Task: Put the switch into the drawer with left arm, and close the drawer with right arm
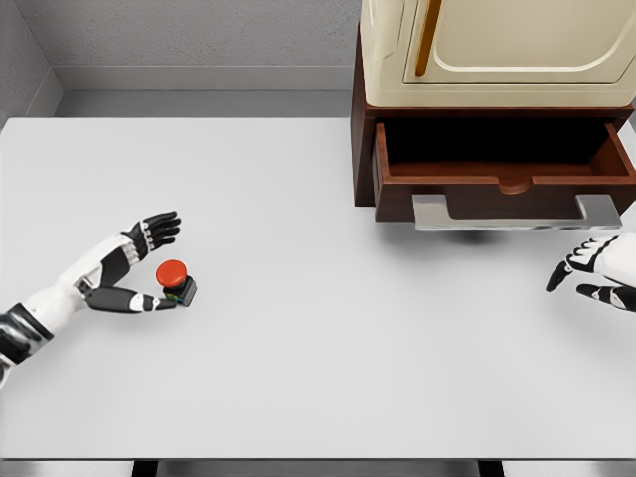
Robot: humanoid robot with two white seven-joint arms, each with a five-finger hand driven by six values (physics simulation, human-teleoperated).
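The switch [175, 278], a red round button on a small black base, sits on the white table [328, 338] at the left. My left hand [159, 260] is spread around it, fingers above and thumb just below, touching or nearly touching its base. The brown wooden drawer [502, 164] stands pulled out at the upper right, its dark inside showing nothing, with a grey metal handle [515, 212] on its front. My right hand [586, 273] hovers open at the right edge, below and to the right of the handle.
A cream cabinet [497, 50] sits on top of the brown drawer unit. A grey wall runs behind the table. The table's front edge lies along the bottom of the view.
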